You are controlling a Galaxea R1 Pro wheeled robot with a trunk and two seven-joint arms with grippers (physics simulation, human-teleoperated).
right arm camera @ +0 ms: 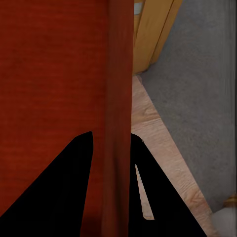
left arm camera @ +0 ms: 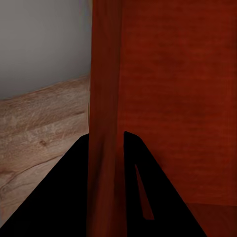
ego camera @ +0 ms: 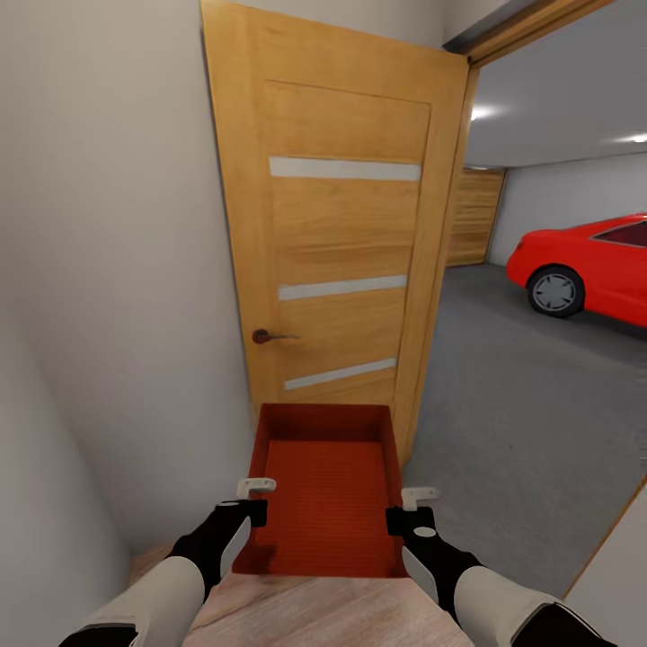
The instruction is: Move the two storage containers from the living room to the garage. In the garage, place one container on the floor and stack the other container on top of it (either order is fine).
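Note:
One orange-red open-topped storage container (ego camera: 328, 485) hangs level in front of me, held between both arms above the light wood floor (ego camera: 332, 611). My left gripper (ego camera: 243, 512) is shut on its left side wall, and the left wrist view shows that wall (left arm camera: 163, 74) pinched between the dark fingers of the gripper (left arm camera: 106, 136). My right gripper (ego camera: 400, 517) is shut on the right side wall (right arm camera: 49, 64), which runs between its fingers at the gripper (right arm camera: 111, 134). The bin is empty. The garage's dark grey concrete floor (ego camera: 521, 404) starts just ahead to the right.
An open wooden door (ego camera: 341, 234) with a dark handle (ego camera: 265, 336) stands right behind the bin's far end. A white wall (ego camera: 108, 270) closes the left. Through the doorway are a red car (ego camera: 584, 265) and a plank-panelled garage door (ego camera: 474, 216).

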